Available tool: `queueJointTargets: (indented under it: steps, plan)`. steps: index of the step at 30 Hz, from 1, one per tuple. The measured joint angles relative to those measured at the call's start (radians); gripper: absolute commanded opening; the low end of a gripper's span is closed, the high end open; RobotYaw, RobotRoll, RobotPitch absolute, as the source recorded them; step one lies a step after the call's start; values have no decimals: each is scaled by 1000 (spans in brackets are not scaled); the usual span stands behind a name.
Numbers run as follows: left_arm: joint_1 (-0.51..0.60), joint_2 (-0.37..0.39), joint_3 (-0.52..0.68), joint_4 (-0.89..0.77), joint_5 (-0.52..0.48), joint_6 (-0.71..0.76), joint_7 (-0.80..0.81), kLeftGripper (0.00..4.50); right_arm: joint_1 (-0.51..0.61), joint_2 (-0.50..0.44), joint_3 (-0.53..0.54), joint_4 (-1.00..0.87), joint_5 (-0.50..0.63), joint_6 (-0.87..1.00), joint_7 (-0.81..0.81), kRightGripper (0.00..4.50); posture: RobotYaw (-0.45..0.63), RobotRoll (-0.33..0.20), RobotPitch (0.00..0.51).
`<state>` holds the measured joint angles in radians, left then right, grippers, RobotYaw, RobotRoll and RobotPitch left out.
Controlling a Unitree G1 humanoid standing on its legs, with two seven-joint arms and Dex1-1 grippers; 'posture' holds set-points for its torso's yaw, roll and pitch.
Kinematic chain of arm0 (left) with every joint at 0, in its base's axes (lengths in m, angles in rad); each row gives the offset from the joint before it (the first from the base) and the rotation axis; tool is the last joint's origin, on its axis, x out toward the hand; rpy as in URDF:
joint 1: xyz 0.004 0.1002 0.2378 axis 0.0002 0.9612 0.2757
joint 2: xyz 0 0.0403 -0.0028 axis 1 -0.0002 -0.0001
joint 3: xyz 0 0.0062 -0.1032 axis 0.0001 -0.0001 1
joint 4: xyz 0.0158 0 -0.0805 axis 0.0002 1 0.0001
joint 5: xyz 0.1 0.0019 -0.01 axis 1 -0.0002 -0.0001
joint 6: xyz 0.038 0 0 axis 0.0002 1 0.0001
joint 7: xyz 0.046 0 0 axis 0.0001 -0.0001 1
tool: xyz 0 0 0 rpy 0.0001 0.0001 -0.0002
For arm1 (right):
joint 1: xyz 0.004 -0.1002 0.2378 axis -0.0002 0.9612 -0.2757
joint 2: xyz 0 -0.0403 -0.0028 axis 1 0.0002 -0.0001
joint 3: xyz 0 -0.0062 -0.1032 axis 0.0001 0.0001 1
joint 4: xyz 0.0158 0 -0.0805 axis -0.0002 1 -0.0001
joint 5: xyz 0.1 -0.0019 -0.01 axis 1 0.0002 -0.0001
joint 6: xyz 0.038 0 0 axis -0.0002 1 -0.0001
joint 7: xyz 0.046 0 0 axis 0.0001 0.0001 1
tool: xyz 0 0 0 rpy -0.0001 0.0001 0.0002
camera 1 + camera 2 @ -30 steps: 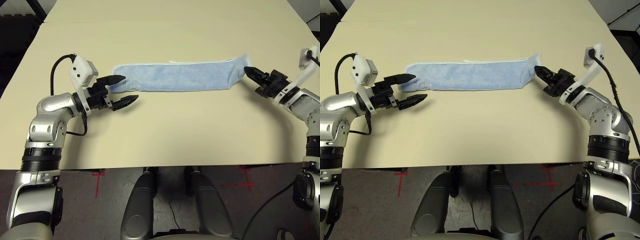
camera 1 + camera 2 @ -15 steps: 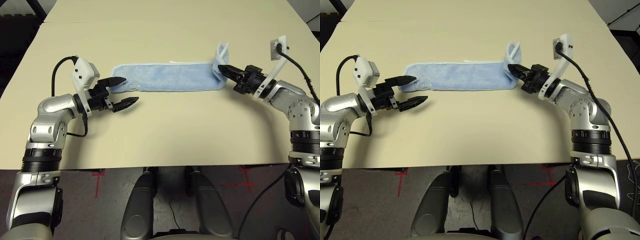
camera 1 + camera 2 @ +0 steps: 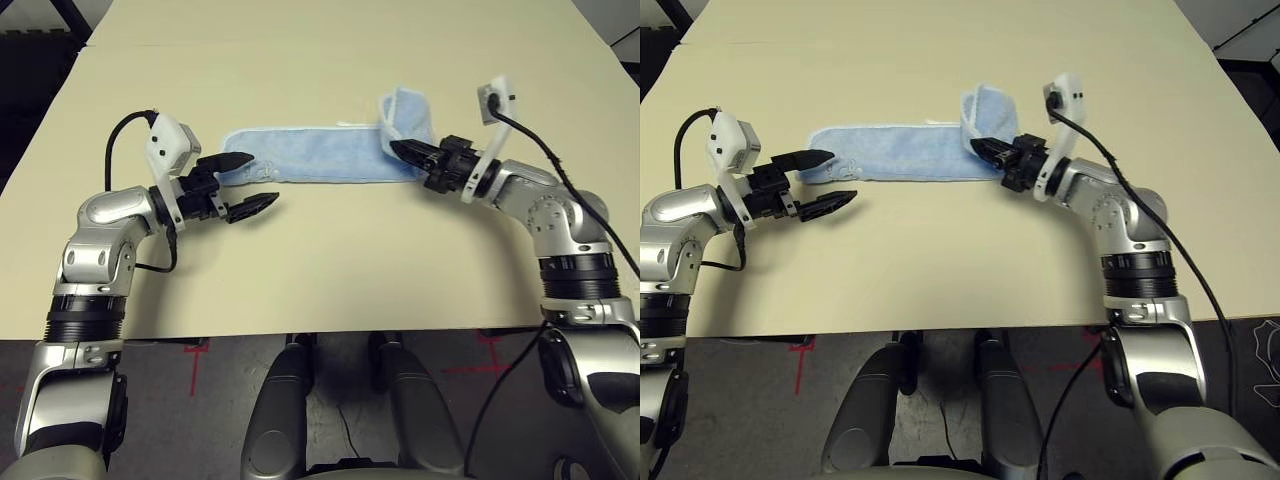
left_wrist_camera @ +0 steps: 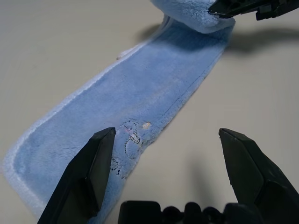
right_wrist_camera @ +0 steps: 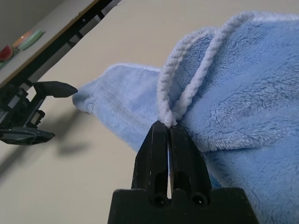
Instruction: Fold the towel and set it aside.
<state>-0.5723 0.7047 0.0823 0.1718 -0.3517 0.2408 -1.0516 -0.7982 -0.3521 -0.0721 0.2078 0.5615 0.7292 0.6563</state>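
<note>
Crosswise, in the left eye view, the towel lies as a long light blue strip on the table, roughly parallel to the table's near edge and well apart from it, with its right-hand end lifted and curled back over the strip. The right gripper is at that raised end, its arm reaching in from the table's right side. The left gripper is at the strip's other end, its jaws spread wide; one finger reaches over the towel's end, and the other is above bare table, on the side toward the near edge. In the right eye view, the right gripper's jaws are pressed together at the curled end, which stands up in a loose fold on the far side of the fingertips. In the left wrist view, the left gripper's jaws are wide apart with nothing pinched between them; a patch of dark stitching marks the towel near one finger, and a white hem runs along the strip's long side. In the right wrist view, the right gripper's jaws are shut on the towel's white hem, pinching it at the very tips, and the hem rises from them in a narrow loop, with fuzzy blue cloth bunched beside it.
</note>
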Motion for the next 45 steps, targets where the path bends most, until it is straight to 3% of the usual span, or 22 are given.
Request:
queueJointTargets:
  steps: [10,13,18,24,28,32,39,45]
  plan:
    - [10,2,0,-7,0,1,0,4500,1,-15,86,35,-115,-15,15,28,28,0,250]
    - [10,2,0,-7,0,1,0,4500,1,-5,88,29,-118,-14,15,798,26,0,249]
    - [10,2,-2,-7,0,1,0,4500,1,-3,104,11,-129,-15,36,2655,24,0,248]
    - [10,2,-3,-6,0,1,-1,4500,0,-14,106,-32,-130,-15,85,4459,24,0,248]
    - [10,2,-4,-6,0,1,-1,4500,-19,-14,98,-40,-117,-45,131,4459,22,0,246]
    - [8,2,-5,-6,1,1,-1,4500,-57,-54,81,8,-117,-195,233,4459,22,0,246]
    - [8,4,-5,-5,1,1,0,4500,-82,-160,55,279,-174,-606,490,4459,27,0,251]
    - [14,4,-4,-5,1,12,30,4500,-101,-186,34,497,-191,-856,662,4459,42,0,256]
